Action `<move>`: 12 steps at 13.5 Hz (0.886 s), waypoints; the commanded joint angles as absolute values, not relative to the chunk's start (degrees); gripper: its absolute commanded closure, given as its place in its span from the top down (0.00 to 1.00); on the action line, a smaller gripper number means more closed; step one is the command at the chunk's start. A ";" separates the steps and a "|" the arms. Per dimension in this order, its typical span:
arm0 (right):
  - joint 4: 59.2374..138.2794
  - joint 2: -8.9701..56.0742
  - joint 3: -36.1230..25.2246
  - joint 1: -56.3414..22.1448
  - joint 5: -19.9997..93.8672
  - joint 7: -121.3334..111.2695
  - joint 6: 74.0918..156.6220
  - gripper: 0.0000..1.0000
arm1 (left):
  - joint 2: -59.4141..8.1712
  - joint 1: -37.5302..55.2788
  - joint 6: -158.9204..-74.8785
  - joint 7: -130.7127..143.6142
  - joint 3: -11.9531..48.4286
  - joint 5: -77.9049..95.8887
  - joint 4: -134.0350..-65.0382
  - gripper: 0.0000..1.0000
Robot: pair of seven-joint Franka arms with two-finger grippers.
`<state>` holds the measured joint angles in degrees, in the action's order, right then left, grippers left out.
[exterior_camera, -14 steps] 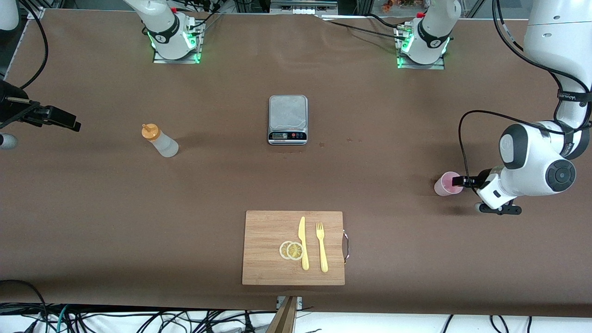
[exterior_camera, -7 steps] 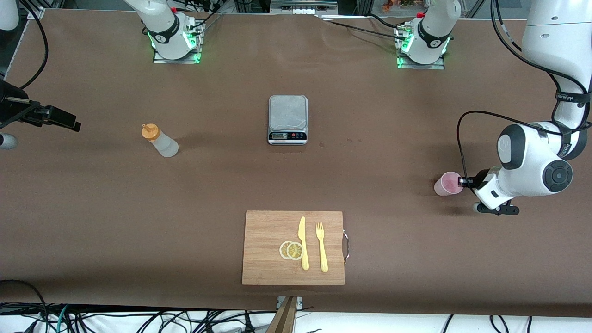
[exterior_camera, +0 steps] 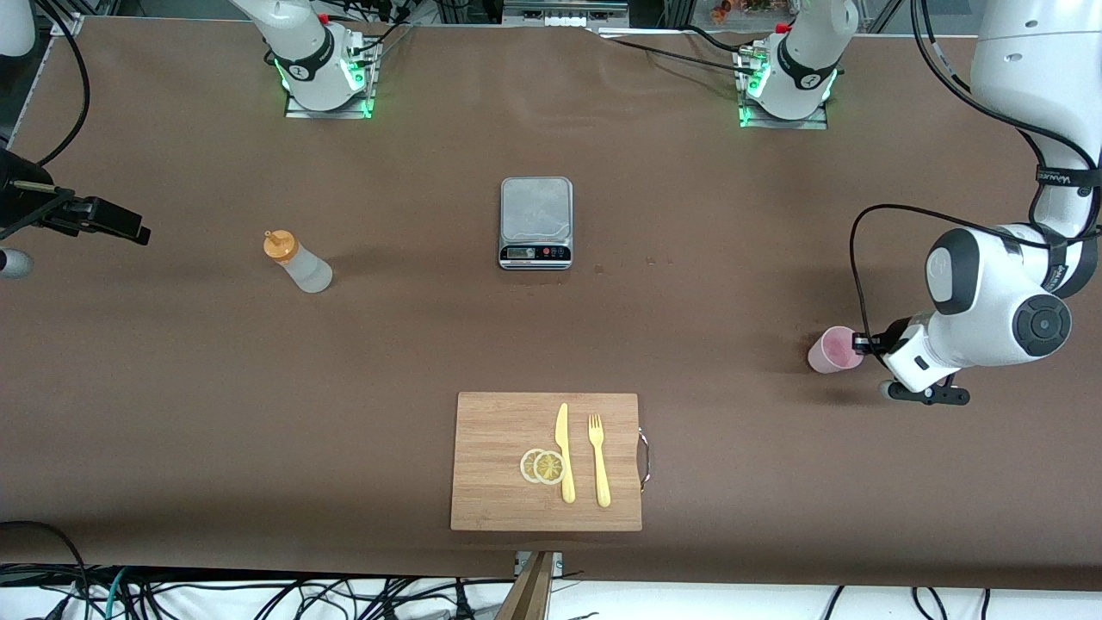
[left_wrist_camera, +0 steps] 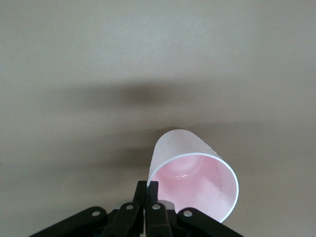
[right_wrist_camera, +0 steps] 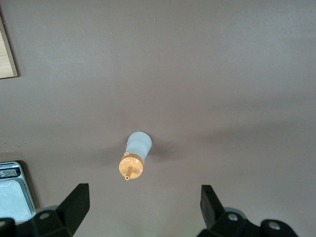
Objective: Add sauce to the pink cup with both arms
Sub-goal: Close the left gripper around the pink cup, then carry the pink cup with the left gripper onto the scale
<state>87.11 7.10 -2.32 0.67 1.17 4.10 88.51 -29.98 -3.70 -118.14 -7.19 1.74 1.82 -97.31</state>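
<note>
**Left pincer pinches the cup rim**

We see the left pincer clenched on the rim of the pink cup, which stands on the bench near the left arm's end. Our right pincer hangs released, waiting above the sauce near the right arm's end.

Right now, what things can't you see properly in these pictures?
- Scale: the numbers on its display are too small to read in the front view.
- Sauce: whether any is inside; its cloudy wall hides that in both views.
- Left gripper: shut on the pink cup rim; the picture's edge cuts off the rest.
- Right gripper: open above the sauce; the front view's edge cuts off most of it.
</note>
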 commanded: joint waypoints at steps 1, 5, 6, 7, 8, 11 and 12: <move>86.84 7.03 -2.11 0.79 0.70 3.52 87.98 1.00 | -26.11 0.61 -113.74 0.40 5.42 2.37 -95.63 0.00; 86.84 7.03 -2.11 0.79 0.70 3.52 87.98 1.00 | -23.91 1.40 -112.33 12.98 18.86 2.46 -95.62 0.00; 86.84 7.03 -2.11 0.79 0.70 3.52 87.98 1.00 | -23.82 2.02 -111.98 15.70 21.68 2.46 -95.62 0.00; 86.84 7.03 -2.11 0.79 0.70 3.52 87.98 1.00 | -23.56 2.89 -111.89 19.47 24.41 2.46 -95.71 0.00; 86.84 7.03 -2.11 0.79 0.70 3.52 87.98 1.00 | -23.55 3.86 -111.88 23.69 26.78 2.46 -95.97 0.00; 86.84 7.03 -2.11 0.79 0.70 3.52 87.98 1.00 | -23.64 7.46 -112.24 32.41 31.72 2.20 -96.68 0.00; 86.84 7.03 -2.11 0.79 0.70 3.52 87.98 1.00 | -23.64 9.30 -112.41 35.13 32.08 2.20 -97.11 0.00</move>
<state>87.11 7.10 -2.32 0.65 1.17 4.10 88.50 -24.44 7.10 -112.68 30.82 31.36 1.92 -96.06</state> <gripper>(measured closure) 0.000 0.974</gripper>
